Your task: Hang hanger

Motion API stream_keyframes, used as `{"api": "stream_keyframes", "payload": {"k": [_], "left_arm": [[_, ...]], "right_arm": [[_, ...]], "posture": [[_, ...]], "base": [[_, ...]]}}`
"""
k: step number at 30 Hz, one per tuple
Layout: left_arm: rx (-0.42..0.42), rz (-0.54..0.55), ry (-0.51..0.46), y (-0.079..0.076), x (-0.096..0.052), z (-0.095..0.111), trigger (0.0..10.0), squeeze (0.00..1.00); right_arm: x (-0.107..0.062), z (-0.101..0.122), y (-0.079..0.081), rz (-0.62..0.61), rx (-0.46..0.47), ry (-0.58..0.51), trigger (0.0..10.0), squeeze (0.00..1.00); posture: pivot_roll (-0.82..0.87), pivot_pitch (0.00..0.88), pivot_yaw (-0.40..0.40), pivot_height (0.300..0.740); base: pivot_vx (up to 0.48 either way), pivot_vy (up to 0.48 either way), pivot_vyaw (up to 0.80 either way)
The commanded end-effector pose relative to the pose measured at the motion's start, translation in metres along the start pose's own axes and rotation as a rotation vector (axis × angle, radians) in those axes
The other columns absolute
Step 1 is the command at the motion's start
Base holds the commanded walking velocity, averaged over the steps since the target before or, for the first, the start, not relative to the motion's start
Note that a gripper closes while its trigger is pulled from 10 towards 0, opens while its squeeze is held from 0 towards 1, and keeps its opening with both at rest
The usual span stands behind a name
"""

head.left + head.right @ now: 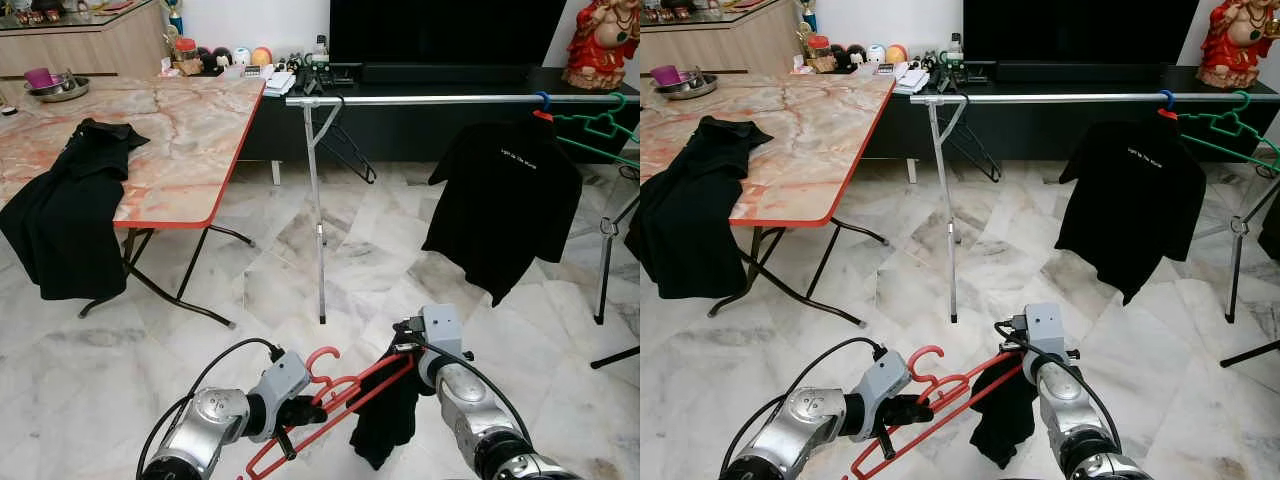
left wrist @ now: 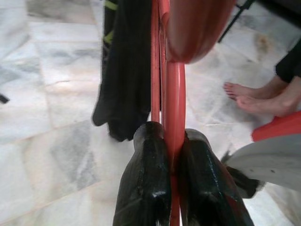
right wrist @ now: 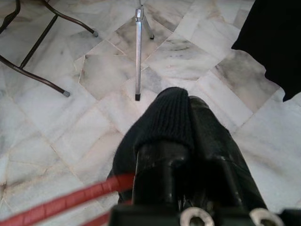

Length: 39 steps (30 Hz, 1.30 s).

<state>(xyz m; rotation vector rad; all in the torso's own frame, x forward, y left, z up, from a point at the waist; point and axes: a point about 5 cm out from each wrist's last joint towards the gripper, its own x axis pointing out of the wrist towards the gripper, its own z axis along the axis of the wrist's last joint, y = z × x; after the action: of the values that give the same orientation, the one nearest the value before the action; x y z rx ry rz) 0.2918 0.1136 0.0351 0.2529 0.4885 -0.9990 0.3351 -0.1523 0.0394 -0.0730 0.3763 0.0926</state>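
From the left eye, both silver arms reached in low and near, elbows bent, over the marble floor. The left gripper pinched the red hanger just below its hook, and the right gripper held, by the hanger's far end, only a black garment that drooped from it. Farther off stood the rail, carrying a black shirt on the right. Another shirt lay over the edge of the table at left.

The right eye showed the same pose, the hanger slanting up from left arm to right.

At the left wrist, the two black fingers were pressed tight on the red hanger bar, with the garment hanging beyond it and a person's bare feet on the floor nearby.

At the right wrist, the fingers were closed on dark knit cloth, the red bar crossing beneath them and the rail's post standing beyond.
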Motion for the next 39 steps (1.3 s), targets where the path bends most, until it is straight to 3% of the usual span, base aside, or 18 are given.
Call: {"api": "stream_keyframes", "payload": {"k": [1, 11, 24, 28, 30, 34, 39], "left_arm": [[0.004, 0.028, 0.027, 0.004, -0.001, -0.002, 10.0, 0.00], [0.004, 0.070, 0.037, 0.003, 0.002, -0.003, 10.0, 0.00], [-0.039, 0.032, -0.021, 0.000, 0.006, 0.006, 10.0, 0.00], [-0.047, 0.047, -0.015, 0.002, 0.006, 0.004, 10.0, 0.00], [-0.047, 0.048, -0.015, 0.002, 0.006, 0.004, 10.0, 0.00], [-0.033, 0.099, 0.006, 0.004, 0.007, 0.001, 10.0, 0.00], [-0.058, 0.163, 0.011, 0.009, 0.006, -0.002, 10.0, 0.00]], "right_arm": [[0.001, 0.003, -0.003, -0.013, 0.016, -0.004, 10.0, 0.00], [0.001, 0.005, -0.005, -0.014, 0.025, -0.008, 10.0, 0.00], [0.004, 0.017, 0.006, 0.113, 0.022, -0.042, 10.0, 0.00], [0.005, 0.021, 0.011, 0.182, 0.128, -0.061, 10.0, 0.00], [0.004, 0.022, 0.012, 0.197, 0.132, -0.066, 10.0, 0.00], [0.003, 0.033, 0.024, 0.341, 0.205, -0.124, 10.0, 0.00], [0.000, 0.034, 0.023, 0.391, 0.187, -0.146, 10.0, 0.00]], "posture": [[0.14, 0.050, -0.014, 0.740], [0.14, 0.053, -0.017, 0.740], [0.13, 0.054, -0.016, 0.740], [0.12, 0.054, -0.016, 0.740], [0.12, 0.054, -0.016, 0.740], [0.12, 0.056, -0.012, 0.740], [0.11, 0.058, -0.011, 0.740]], "base": [[0.000, 0.000, 0.00], [0.000, 0.000, 0.00], [0.000, 0.000, 0.00], [0.000, 0.000, 0.00], [0.000, 0.000, 0.00], [0.000, 0.000, 0.00], [0.000, 0.000, 0.00]]}}
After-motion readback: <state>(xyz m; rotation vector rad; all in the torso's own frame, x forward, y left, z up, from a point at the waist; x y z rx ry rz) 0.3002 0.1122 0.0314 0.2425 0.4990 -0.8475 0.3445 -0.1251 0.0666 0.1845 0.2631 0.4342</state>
